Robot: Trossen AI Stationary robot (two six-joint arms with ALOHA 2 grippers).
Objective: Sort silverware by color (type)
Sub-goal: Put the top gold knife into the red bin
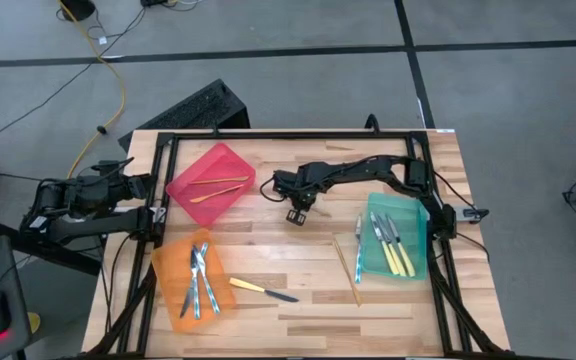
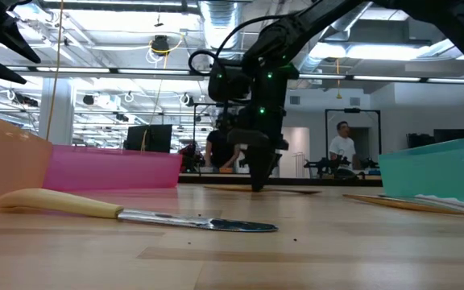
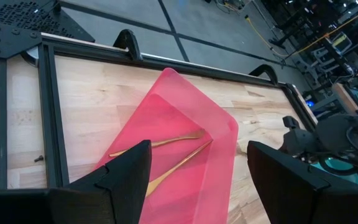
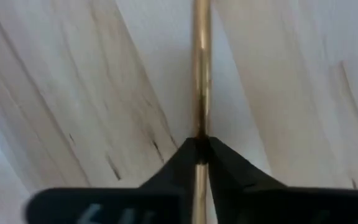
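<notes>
Right wrist view gives the key relation: a thin gold piece (image 4: 200, 74) runs straight out from between the right gripper (image 4: 201, 144), its long axis flat on the wood, across the way the camera looks, and the jaws are pressed together on it, so I judge they are gripping this all-gold piece low at the wood. In the high view the right gripper (image 1: 299, 213) stands near the middle of the tabletop (image 1: 288, 300), between the red bin (image 1: 211, 183) and the green bin (image 1: 399, 237), and it is far nearer to this piece than the left gripper (image 1: 140, 184), which waits at the left edge beside the red bin with jaws part open. The red bin already holds two gold pieces (image 1: 216, 188). Other silverware lies around: silvery-blue pieces (image 1: 200, 280) in the orange bin (image 1: 171, 290), yellow-handled pieces (image 1: 393, 245) in the green bin, one yellow-handled knife (image 1: 262, 290) loose on the wood, and a gold stick (image 1: 346, 268) just beside the green bin. The surface is pale smooth wood inside a black frame (image 1: 288, 135). Behind, the low view shows a big lit room with a person (image 2: 343, 151) standing far off.
</notes>
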